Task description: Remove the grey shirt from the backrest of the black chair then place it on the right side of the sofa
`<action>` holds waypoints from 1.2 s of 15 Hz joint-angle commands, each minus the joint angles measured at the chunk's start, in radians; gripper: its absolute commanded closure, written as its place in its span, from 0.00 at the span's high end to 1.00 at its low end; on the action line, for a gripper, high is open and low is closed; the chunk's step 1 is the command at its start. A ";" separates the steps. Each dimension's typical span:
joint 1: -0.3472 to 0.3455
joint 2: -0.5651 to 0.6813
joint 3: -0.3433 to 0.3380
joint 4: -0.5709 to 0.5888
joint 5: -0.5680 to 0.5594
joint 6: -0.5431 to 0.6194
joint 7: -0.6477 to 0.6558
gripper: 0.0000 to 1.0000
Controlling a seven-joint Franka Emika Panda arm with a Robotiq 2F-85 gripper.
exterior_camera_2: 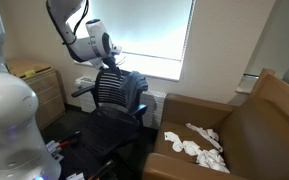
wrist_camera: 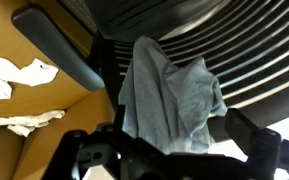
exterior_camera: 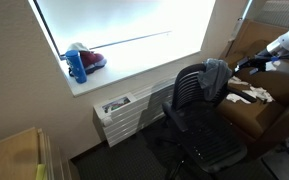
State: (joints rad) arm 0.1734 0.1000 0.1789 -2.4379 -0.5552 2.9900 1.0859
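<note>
Wrist view: gripper (wrist_camera: 169, 152) nearest, jaws spread wide, one on either side of the near end of the limp grey cotton shirt (wrist_camera: 169, 95). Nothing is gripped yet.

Shirt is draped over the ribbed backrest of the black swivel office chair (wrist_camera: 234, 40), bunched in loose folds. Judged light, soft and without stiffness, so it will sag and trail once lifted. Best hold looks like the thick central fold, pinched through several layers, then lifted clear of the backrest edge so it doesn't catch on the ribs.

Padded black armrest (wrist_camera: 59, 50) sits just left of the shirt and could foul a jaw on the way out.

Farther left is the tan leather sofa (wrist_camera: 54, 120), with crumpled white cloths (wrist_camera: 14, 80) scattered on the seat. In an exterior view the seat (exterior_camera_2: 249, 140) right of them looks bare.
</note>
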 commanded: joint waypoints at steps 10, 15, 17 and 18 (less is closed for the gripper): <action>0.227 0.312 -0.325 0.380 -0.570 0.036 0.533 1.00; 0.243 0.334 -0.337 0.395 -0.580 0.049 0.555 1.00; 0.257 0.386 -0.355 0.433 -0.598 0.039 0.582 1.00; 0.253 0.417 -0.355 0.441 -0.604 0.054 0.581 1.00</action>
State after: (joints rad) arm 0.4164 0.4426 -0.1550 -2.0381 -1.1275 3.0238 1.6399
